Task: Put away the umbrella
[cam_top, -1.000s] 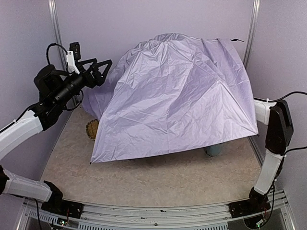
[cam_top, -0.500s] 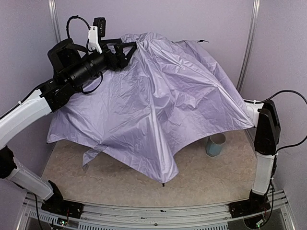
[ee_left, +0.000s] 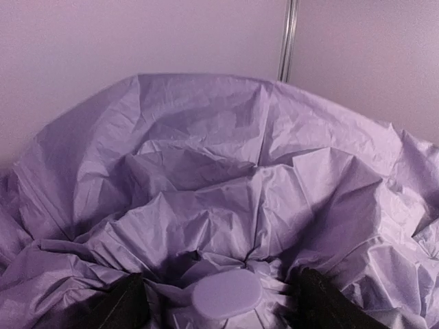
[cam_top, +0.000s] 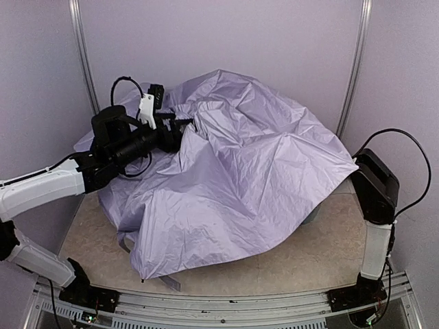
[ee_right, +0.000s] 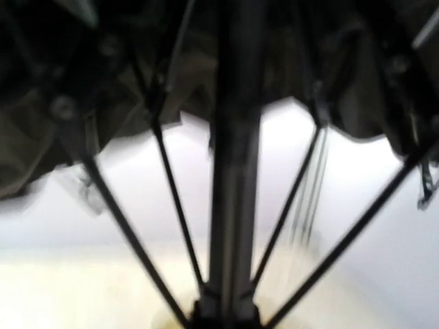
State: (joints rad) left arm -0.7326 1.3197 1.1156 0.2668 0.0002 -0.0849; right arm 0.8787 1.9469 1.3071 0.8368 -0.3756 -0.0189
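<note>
Umbrella [cam_top: 254, 178] held crumpled above table [cam_top: 312, 255], left pincer [ee_left: 223, 303] spread around top cap [ee_left: 227, 293]

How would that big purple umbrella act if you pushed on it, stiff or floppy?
Probably floppy outside: the umbrella is crumpled into deep folds and hangs loosely above the table. Likely stiffer within, since the right wrist view shows a straight shaft and thin ribs. It looks light for its size, so a push might sway or tip it.
</note>
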